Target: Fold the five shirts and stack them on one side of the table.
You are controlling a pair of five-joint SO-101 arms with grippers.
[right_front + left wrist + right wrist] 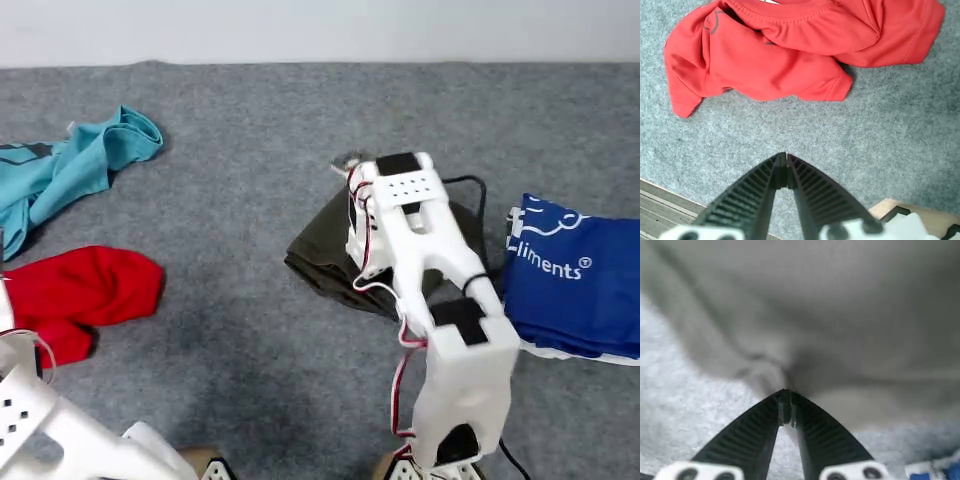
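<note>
Currently, item one: olive shirt (322, 257), folded in a dark packet near the middle of the grey mat (250, 120), partly under my right arm (440, 290). Up close from the right wrist it shows as a broad fold of cloth (840, 315) puckered to a small ridge just at the tool's tip. Right gripper (786, 402): jaws drawn together to a point, and as far as I can judge through the soft close-up, pinching that ridge of the olive shirt. Item two: blue shirt (580, 280), folded flat at the right side of the table, just beside the olive packet, with a white edge showing beneath its near border. Item three: red shirt (85, 290) (790, 55), loose and crumpled at the left side, its collar and one sleeve plain from the left wrist. Item four: teal shirt (70, 165), unfolded, lying beyond the red one toward the far left corner. Left gripper (786, 165): jaws closed tip to tip with nothing between them, hanging over bare mat near the red shirt, apart from it. Left arm (40, 420): raised at the near left corner. A wooden edge (660, 200) borders the mat on that side.
</note>
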